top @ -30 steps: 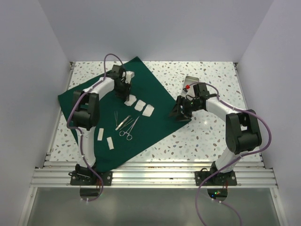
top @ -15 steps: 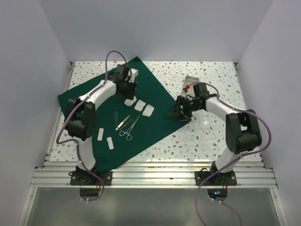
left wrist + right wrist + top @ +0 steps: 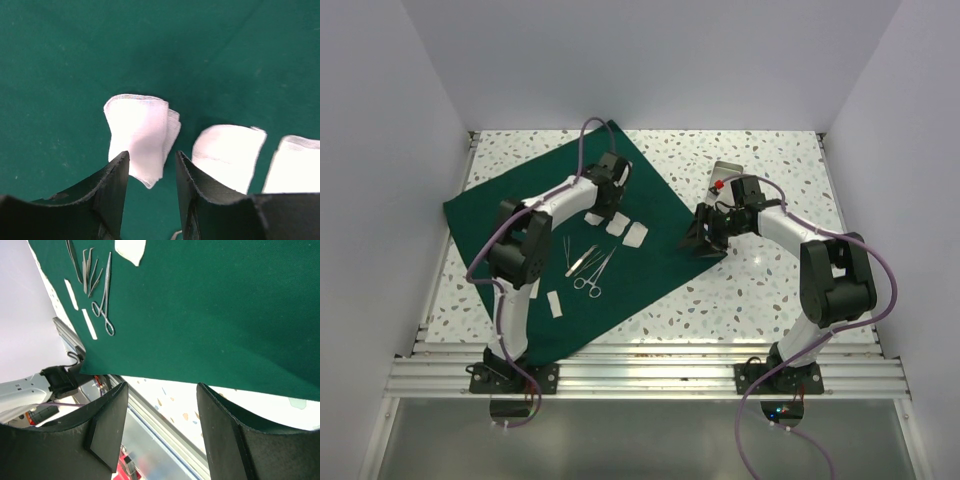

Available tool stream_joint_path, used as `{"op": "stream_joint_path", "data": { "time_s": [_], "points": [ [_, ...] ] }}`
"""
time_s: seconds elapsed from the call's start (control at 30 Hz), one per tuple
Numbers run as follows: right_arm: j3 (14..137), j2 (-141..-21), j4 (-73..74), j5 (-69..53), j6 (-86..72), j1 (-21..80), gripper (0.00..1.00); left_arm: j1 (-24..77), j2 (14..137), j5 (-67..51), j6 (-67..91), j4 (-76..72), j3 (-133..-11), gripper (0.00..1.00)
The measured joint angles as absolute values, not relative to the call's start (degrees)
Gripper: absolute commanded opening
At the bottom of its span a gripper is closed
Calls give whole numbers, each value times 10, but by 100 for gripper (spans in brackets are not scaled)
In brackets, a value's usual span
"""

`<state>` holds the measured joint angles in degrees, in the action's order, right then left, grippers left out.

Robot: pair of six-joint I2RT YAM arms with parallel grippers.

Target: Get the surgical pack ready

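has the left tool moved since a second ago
Yes. Against the green cloth's far corner, the left tool has shifted right, and it now hangs over the white pads.

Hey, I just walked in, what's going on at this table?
Two robot arms are working over a dark green cloth spread on the table, with three white pads, steel instruments and two white strips on it. The left tool hangs open over the leftmost pad, not gripping it. The right tool is open and empty at the cloth's right edge; a small silver tray sits beyond it.
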<state>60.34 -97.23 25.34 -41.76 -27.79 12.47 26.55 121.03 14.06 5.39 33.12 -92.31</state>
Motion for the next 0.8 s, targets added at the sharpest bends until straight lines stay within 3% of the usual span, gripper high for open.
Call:
{"op": "stream_joint_path", "data": {
  "time_s": [0.8],
  "points": [
    [603, -972, 253, -418, -278, 125, 61, 274, 1245, 159, 53, 339, -948, 43]
  ]
}}
